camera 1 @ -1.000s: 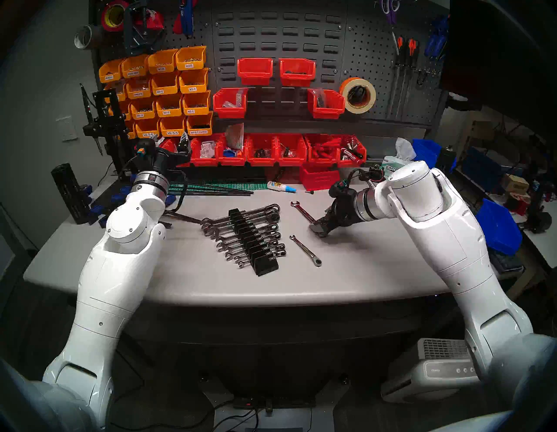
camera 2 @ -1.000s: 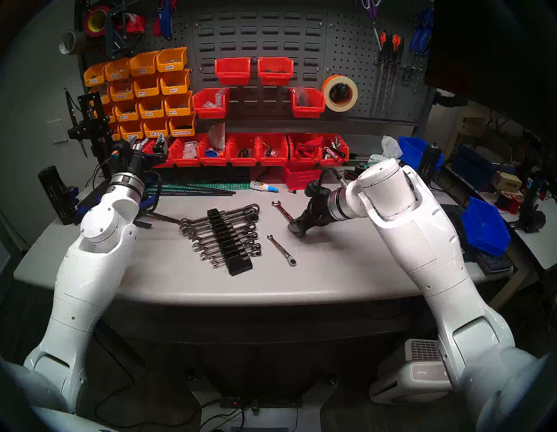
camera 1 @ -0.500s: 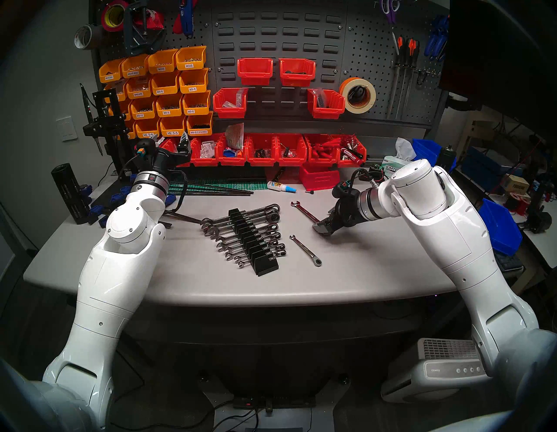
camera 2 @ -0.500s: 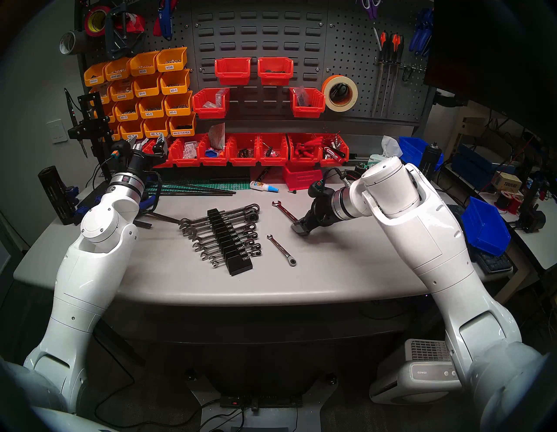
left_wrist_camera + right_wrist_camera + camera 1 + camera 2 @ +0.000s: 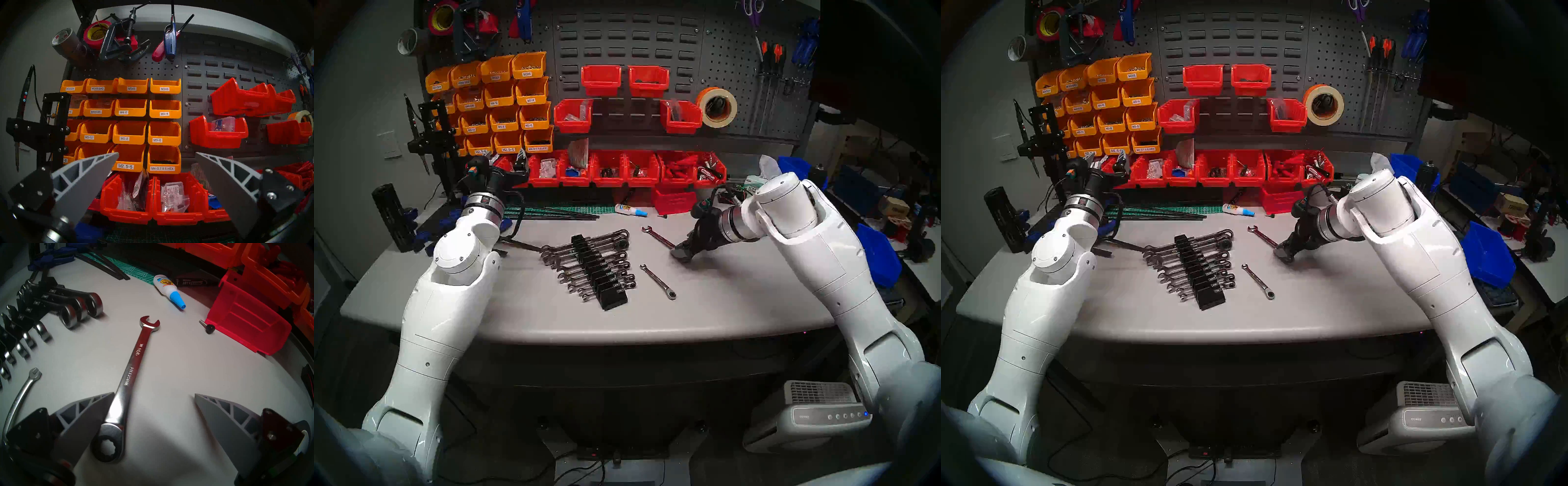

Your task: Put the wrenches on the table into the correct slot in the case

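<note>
Hovering low over the grey table, the right gripper spreads its grey fingers wide around nothing, the ring end of the longer wrench lying flat between them, close against the finger at lower left of the wrist view and apart from the other. In the head view that wrench runs diagonally at centre right of the frame, its open jaw toward the red bins at the back and its ring end hidden under the gripper. The shorter wrench lies just below it, loose on the table, between the gripper and the black case. The case sits at centre frame, stepped and slanting down toward the front edge, with a row of chrome wrenches seated across its slots. Beyond it lie a white glue bottle with a blue tip and a green cutting mat. At centre left of the frame the left gripper is raised off the table, pointing at the yellow bins on the pegboard; its wrist view shows the two fingers parted and empty.
</note>
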`<state>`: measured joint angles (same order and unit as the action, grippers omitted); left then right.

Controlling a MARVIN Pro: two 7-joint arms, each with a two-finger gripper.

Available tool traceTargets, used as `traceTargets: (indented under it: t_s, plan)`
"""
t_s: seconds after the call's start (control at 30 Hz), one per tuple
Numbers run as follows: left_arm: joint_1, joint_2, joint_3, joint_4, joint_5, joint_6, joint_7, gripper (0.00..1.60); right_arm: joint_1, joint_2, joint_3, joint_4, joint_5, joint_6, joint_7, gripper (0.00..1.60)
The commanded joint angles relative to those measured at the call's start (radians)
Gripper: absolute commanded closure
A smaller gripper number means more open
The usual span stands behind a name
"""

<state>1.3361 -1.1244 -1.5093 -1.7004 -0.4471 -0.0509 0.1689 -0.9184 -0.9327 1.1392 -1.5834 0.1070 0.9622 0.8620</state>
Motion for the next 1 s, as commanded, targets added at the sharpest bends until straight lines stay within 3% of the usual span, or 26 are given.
traceTargets:
  t_s: [0.0, 0.17, 0.7, 0.77, 0.97]
  plan:
    - [-0.032, 0.001, -0.008, -0.027, 0.000, -0.011, -0.002, 0.00, 0.021, -0.054, 0.081, -0.004, 0.069, -0.002, 0.005, 0.00]
    - [-0.033, 0.001, -0.008, -0.027, 0.000, -0.012, -0.002, 0.00, 0.030, -0.065, 0.084, 0.006, 0.093, -0.002, 0.004, 0.00]
    - [-0.033, 0.001, -0.008, -0.027, 0.000, -0.012, -0.002, 0.00, 0.066, -0.028, -0.018, 0.045, 0.084, -0.002, 0.023, 0.00]
    - [-0.033, 0.001, -0.008, -0.027, 0.000, -0.012, -0.001, 0.00, 0.070, -0.015, -0.032, 0.041, 0.088, -0.002, 0.026, 0.09]
    - [-0.033, 0.001, -0.008, -0.027, 0.000, -0.012, -0.001, 0.00, 0.072, 0.011, -0.053, 0.035, 0.099, -0.002, 0.031, 0.13]
